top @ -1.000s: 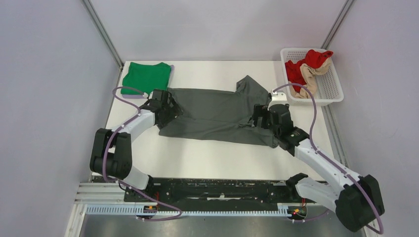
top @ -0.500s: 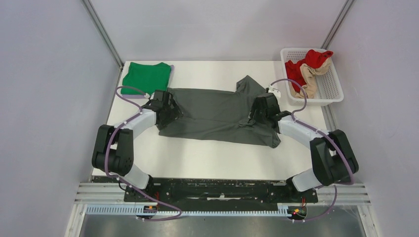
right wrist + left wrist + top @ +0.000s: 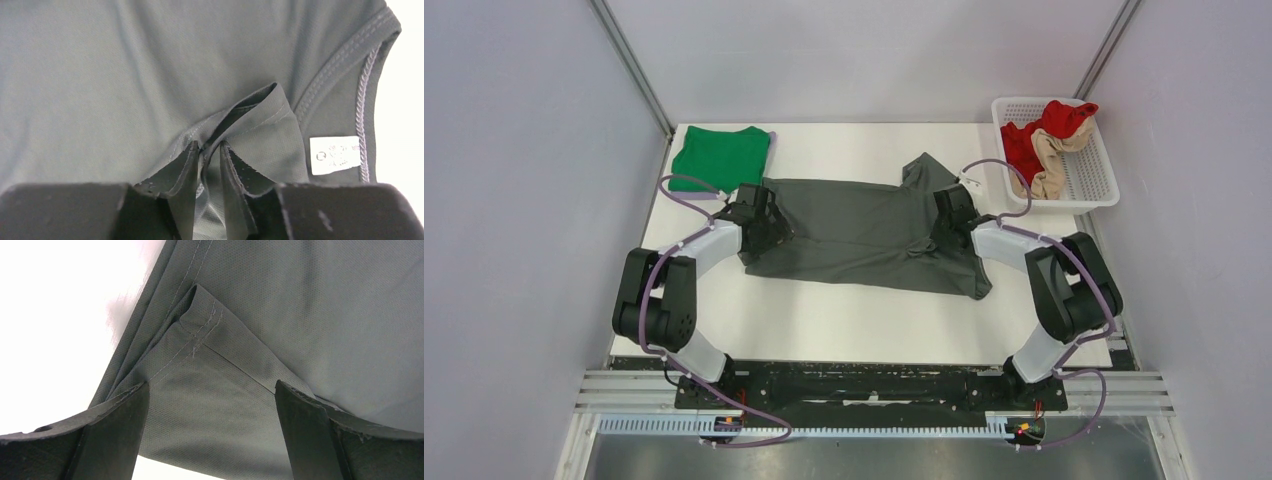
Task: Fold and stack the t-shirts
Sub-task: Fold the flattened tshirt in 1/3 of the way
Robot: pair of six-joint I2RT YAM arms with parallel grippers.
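Observation:
The dark grey t-shirt lies spread across the middle of the table, with its collar and white label toward the right. The bright green t-shirt lies folded at the back left corner. My left gripper sits low at the grey shirt's left edge. In the left wrist view it is open, its fingers wide apart over a stitched hem corner. My right gripper is down on the shirt near the collar. In the right wrist view it is shut on a pinched-up fold of grey cloth.
A white lattice basket stands at the back right, holding a red garment and a beige one. Bare white tabletop lies between the shirt and the arm bases. Walls close in on both sides.
My right arm swung back and in onto the shirt near the collar, and its jaws closed from wide open onto a fold of cloth. The left gripper stayed open and nearly still.

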